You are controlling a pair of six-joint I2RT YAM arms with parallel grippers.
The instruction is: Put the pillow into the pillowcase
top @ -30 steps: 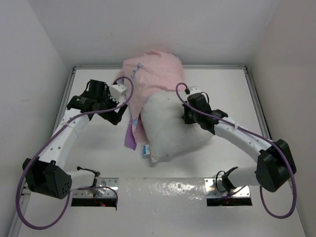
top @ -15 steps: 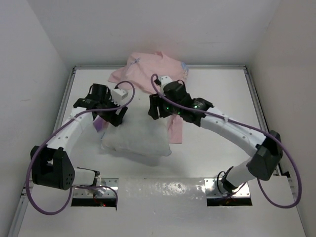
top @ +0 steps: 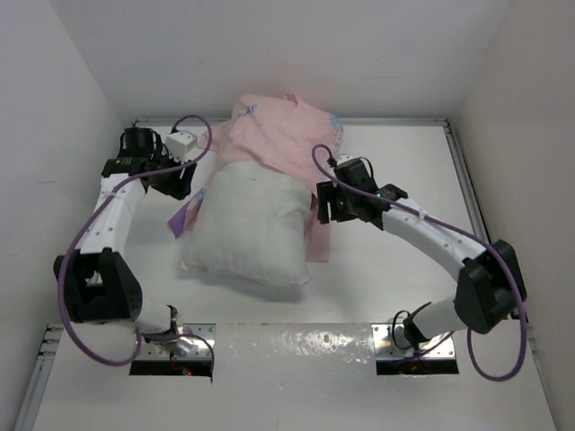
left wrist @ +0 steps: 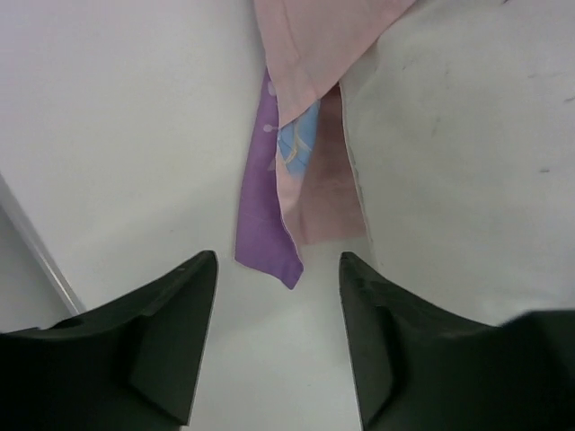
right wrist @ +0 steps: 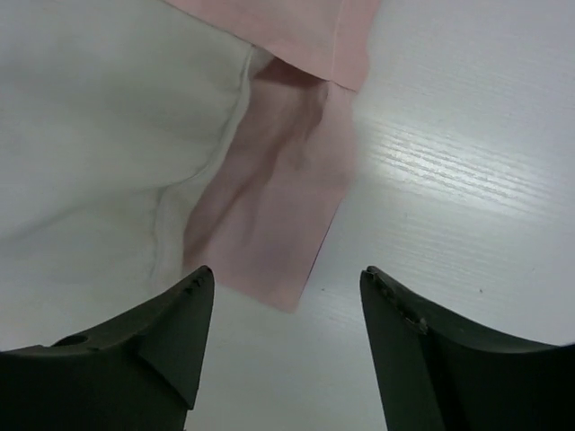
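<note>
The pillow [top: 247,229] lies mid-surface [top: 395,296], long axis running near to far, its far end tucked under the pillowcase [top: 278,135]. The case's purple corner lies just ahead of the left jaws, its pink flap ahead of the right jaws. Both stand released and empty, about equally near.

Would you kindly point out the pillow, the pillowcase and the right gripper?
pillow [top: 247,224], top view, centre of its white face.
pillowcase [top: 278,135], top view, pink part beyond the pillow.
right gripper [right wrist: 286,274], right wrist view, midway between fingertips.
</note>
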